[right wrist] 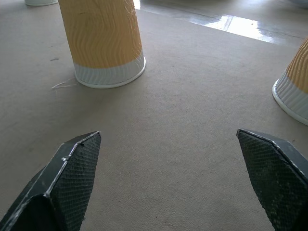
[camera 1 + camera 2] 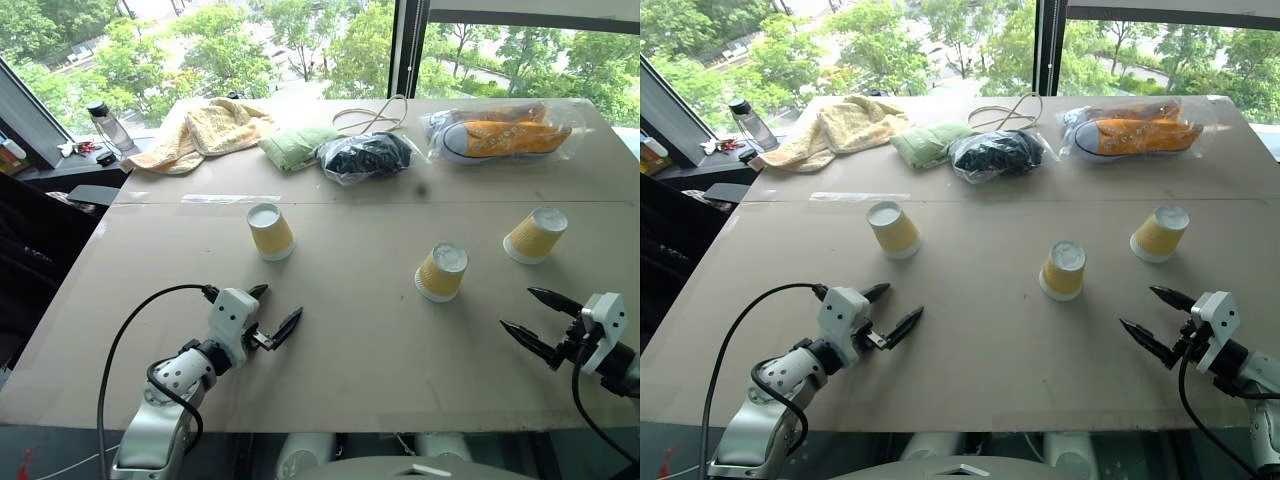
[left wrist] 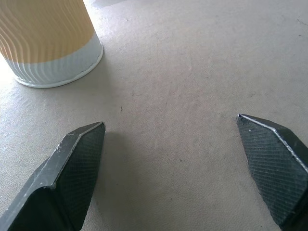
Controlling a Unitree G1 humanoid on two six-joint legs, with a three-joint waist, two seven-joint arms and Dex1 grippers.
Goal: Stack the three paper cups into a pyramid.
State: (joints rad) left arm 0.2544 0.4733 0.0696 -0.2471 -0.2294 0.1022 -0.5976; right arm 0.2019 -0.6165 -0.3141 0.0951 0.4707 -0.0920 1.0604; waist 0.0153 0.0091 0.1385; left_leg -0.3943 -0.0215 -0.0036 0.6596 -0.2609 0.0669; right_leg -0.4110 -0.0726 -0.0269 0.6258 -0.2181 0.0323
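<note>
Three cups upside down and apart on the table, both grippers empty, nothing stacked.

Left gripper (image 2: 274,312) low over the near left of the table (image 2: 350,350), fingers spread wide, gripping nothing. Left cup (image 2: 270,231) stands beyond it, white base up. Middle cup (image 2: 441,272) sits right of centre, well apart from the left one. Right cup (image 2: 535,235) is further right and slightly farther back. Right gripper (image 2: 528,316) near the table's right edge, fingers apart, empty. Along the far edge: yellow towel (image 2: 205,130), green cloth (image 2: 295,146), black bag (image 2: 363,157), bagged orange shoes (image 2: 500,130).
</note>
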